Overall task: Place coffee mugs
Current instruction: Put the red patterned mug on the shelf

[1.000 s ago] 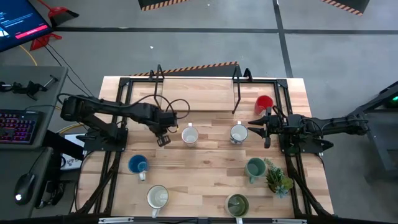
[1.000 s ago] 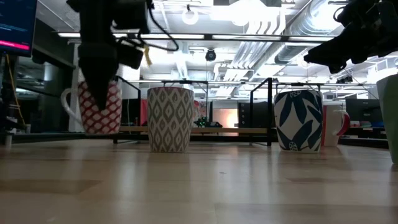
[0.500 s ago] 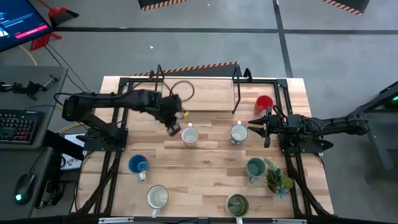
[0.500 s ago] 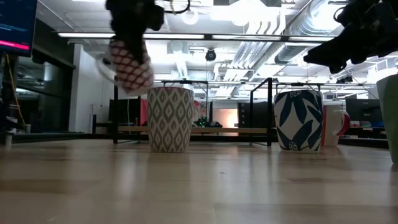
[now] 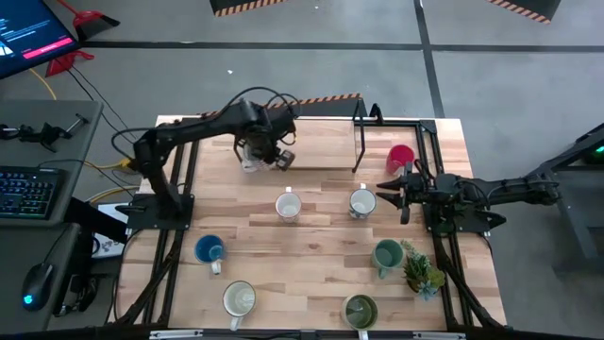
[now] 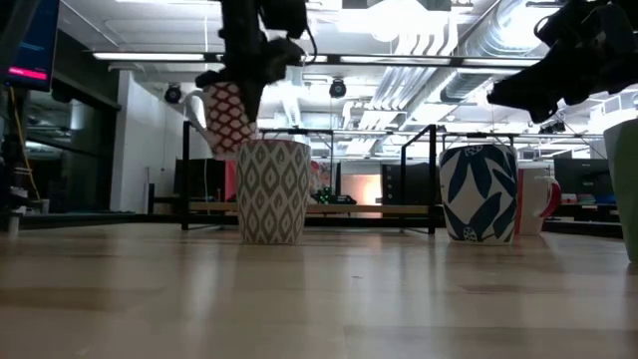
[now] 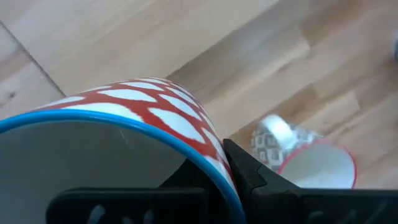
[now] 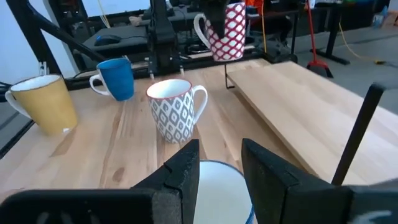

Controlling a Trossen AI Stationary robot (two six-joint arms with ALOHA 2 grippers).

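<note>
Left gripper [image 5: 257, 151] clamped on the rim of a white mug with red lattice pattern [image 6: 229, 115], carried clear of the table [image 5: 311, 236], out over the far-left part near the raised wooden board [image 5: 316, 146] at the far edge. Tilted in the air in the low view, handle pointing left, hanging above and behind the grey-patterned mug [image 6: 272, 189]. Seen from the left wrist, one dark finger [image 7: 249, 171] pressed against the blue-edged rim, with bare wood below.

Right gripper [image 5: 394, 195] hovering at the right side, jaws spread, holding nothing, just right of the blue-leaf mug [image 5: 361, 202]. Red mug [image 5: 400, 157] close behind it at the far right, beside the black frame [image 5: 359, 142].

Across the middle: grey-patterned mug and blue-leaf mug standing side by side, well apart, open wood between them. Nearer left, the blue mug [image 5: 209, 250]; nearer still, a cream mug [image 5: 239, 299] close to the near edge. On the right, the teal mug [image 5: 386, 254] touching or almost touching the spiky potted plant [image 5: 422, 273], with the olive mug [image 5: 360, 309] at the near edge.

Widest free space: centre of the table, between the two rows, and the strip along the far board.
</note>
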